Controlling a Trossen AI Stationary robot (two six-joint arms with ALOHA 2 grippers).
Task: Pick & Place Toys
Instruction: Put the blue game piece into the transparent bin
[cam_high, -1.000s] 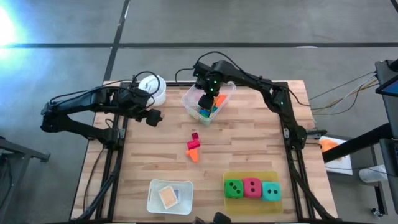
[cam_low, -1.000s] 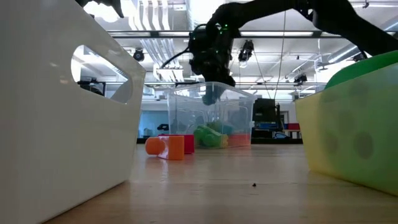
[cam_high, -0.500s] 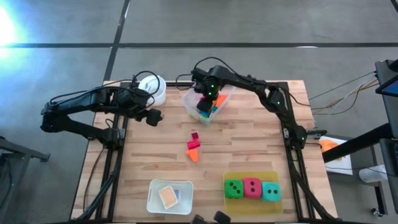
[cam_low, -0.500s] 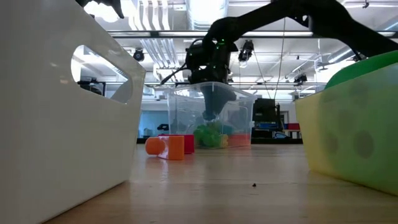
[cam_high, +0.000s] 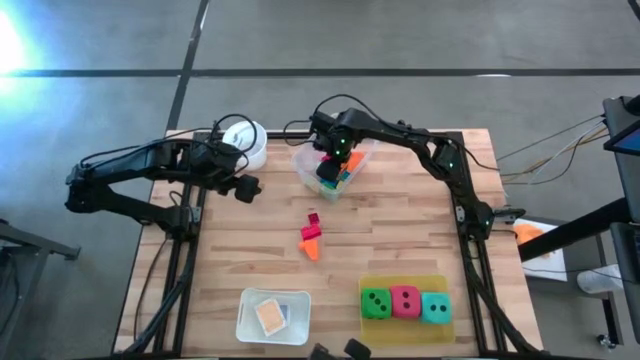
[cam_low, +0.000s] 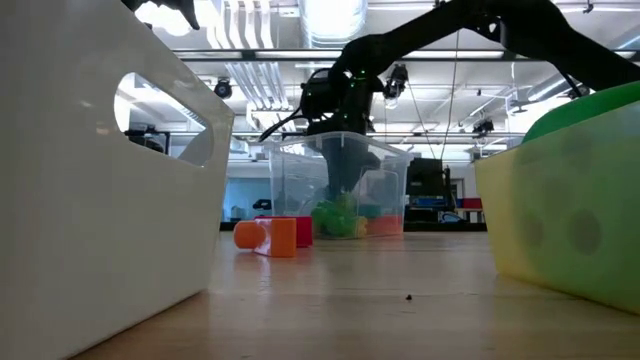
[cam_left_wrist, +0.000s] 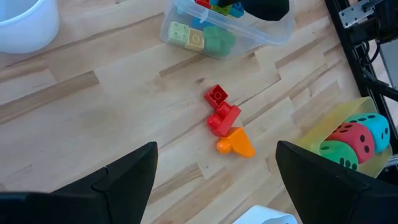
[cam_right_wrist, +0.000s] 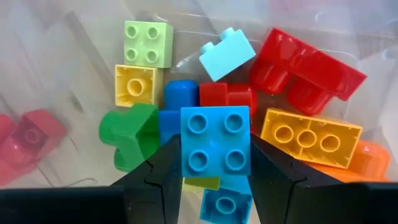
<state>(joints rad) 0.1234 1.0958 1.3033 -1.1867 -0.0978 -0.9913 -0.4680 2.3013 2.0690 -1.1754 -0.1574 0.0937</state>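
Note:
My right gripper (cam_high: 328, 168) reaches down inside the clear tub (cam_high: 304, 160) at the table's far middle, shut on a blue four-stud block (cam_right_wrist: 215, 140). Below it in the tub lie several blocks: red (cam_right_wrist: 305, 71), yellow (cam_right_wrist: 310, 137), green (cam_right_wrist: 130, 134) and light green (cam_right_wrist: 148, 42). Two red blocks (cam_left_wrist: 221, 112) and an orange one (cam_left_wrist: 235, 143) lie loose on the table's middle. My left gripper (cam_high: 245, 188) hangs open above the far left, beside the white cup (cam_high: 245, 140). My right gripper pinches the blue block by two opposite sides (cam_right_wrist: 184, 146) between its two fingers (cam_right_wrist: 163, 171). The fingers point down from above. The block sits level with its studs up, just over the pile in the tub; whether it touches the blocks below, I cannot tell.
A yellow-green tray (cam_high: 445, 282) with green, red and teal dice (cam_high: 405, 300) stands at the near right. A white tray (cam_high: 273, 316) holding a flat tile stands at the near left. Bare wood lies between them and around the loose blocks.
My right gripper has gone down with the blue block, from above the tub's rim into the tub, staying shut on it.

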